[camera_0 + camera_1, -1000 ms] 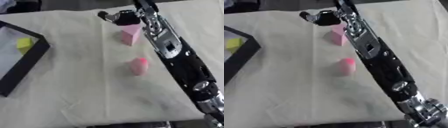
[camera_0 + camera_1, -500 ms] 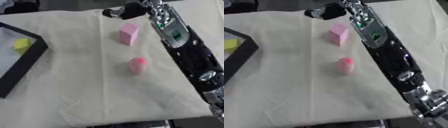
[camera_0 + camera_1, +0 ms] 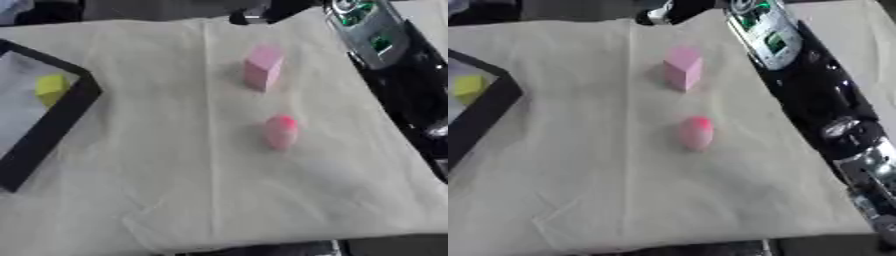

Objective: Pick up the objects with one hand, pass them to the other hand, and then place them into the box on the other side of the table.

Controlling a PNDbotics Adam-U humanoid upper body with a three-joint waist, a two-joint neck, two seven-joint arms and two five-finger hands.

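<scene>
A pale pink block stands upright on the cream cloth, right of the middle. Nearer to me lies a pink-red egg-shaped object. My right arm runs up the right side of the table, and its hand hovers at the far edge, beyond the pink block and apart from it. The hand is blurred and holds nothing that I can see. A yellow object lies inside the black-rimmed box at the left. My left hand does not show.
The cream cloth covers the table and has creases near the front edge. The black forearm lies over the table's right side. Dark things stand beyond the far edge.
My right hand has drawn back from beside the pink block to the far edge, and the arm has swung right. Both pink objects have stayed put.
</scene>
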